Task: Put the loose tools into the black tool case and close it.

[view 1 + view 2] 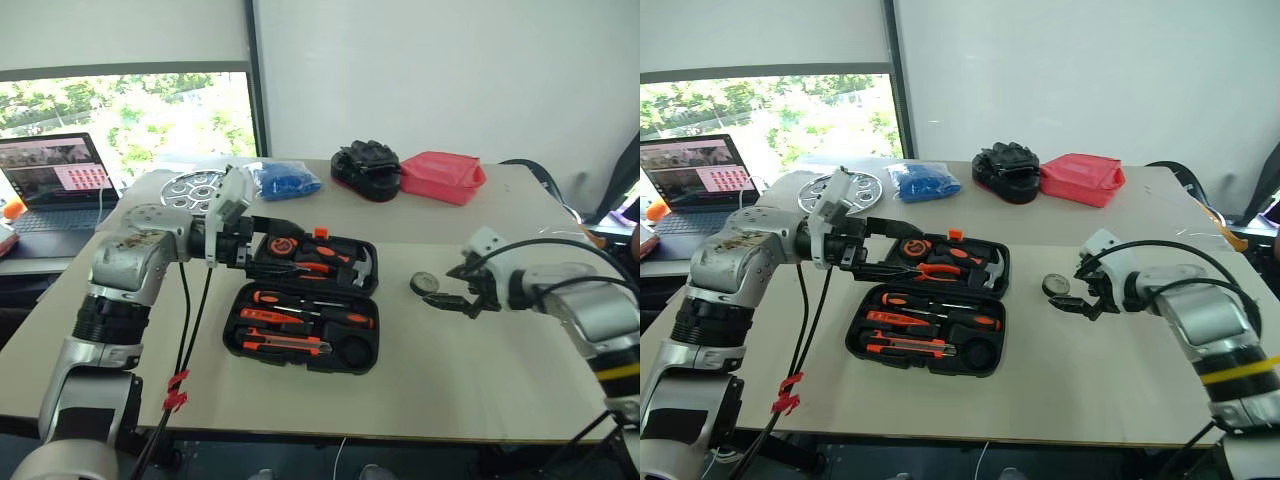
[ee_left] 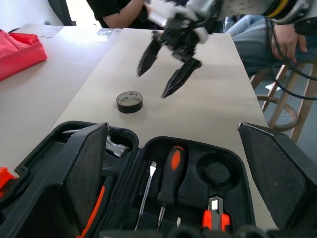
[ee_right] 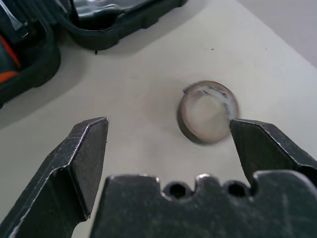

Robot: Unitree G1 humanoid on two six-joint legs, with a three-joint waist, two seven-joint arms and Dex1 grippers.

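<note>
The black tool case lies open in the middle of the table. Orange-and-black screwdrivers and a utility knife sit in its front half, and pliers in its lid. A round dark roll of tape lies loose on the table right of the case. My right gripper is open just beside it, and in the right wrist view the roll of tape lies ahead, close to one fingertip. My left gripper hovers open over the lid's left end with nothing between its fingers.
At the back of the table are a pinkish-red container, a lumpy black bundle, a blue bag and a round silver tray. A laptop stands at far left. A person sits beyond the table's right end.
</note>
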